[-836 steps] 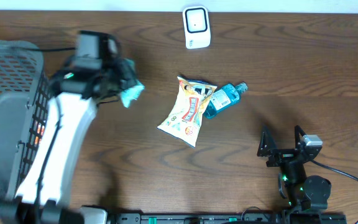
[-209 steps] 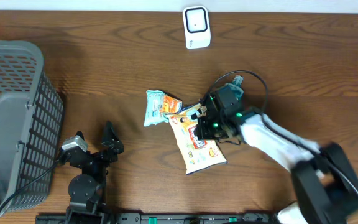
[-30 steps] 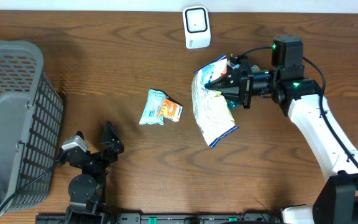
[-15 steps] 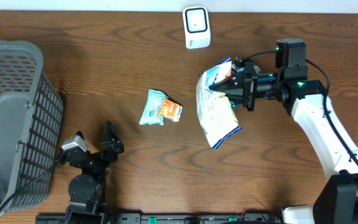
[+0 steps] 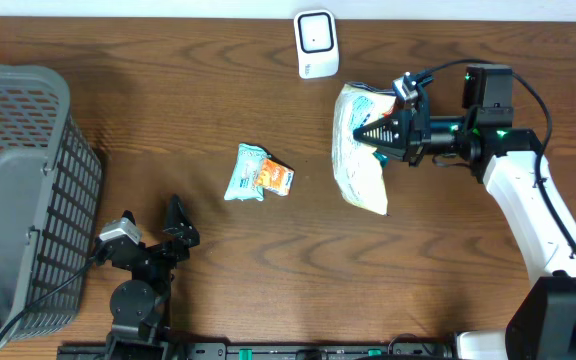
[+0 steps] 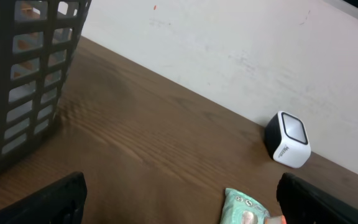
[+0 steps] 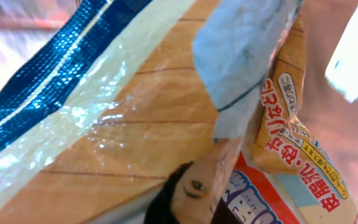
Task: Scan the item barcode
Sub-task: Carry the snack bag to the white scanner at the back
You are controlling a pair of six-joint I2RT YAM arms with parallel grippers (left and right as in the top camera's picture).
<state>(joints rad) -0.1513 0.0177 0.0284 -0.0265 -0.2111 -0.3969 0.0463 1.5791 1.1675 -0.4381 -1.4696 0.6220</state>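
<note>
Since half a second ago the snack bag point(image 5: 353, 170) swings round and hangs more upright, clamped in the right claw point(image 5: 370, 130). Scanner point(image 5: 316, 42) sits just beyond that claw, barcode probably not yet presented. Left claw point(image 5: 151, 213) rests with fingers apart.

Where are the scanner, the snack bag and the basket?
scanner point(image 5: 316, 40): overhead view, its white front face.
snack bag point(image 5: 360, 165): overhead view, middle of its pale side.
basket point(image 5: 68, 210): overhead view, its mesh side wall.
</note>
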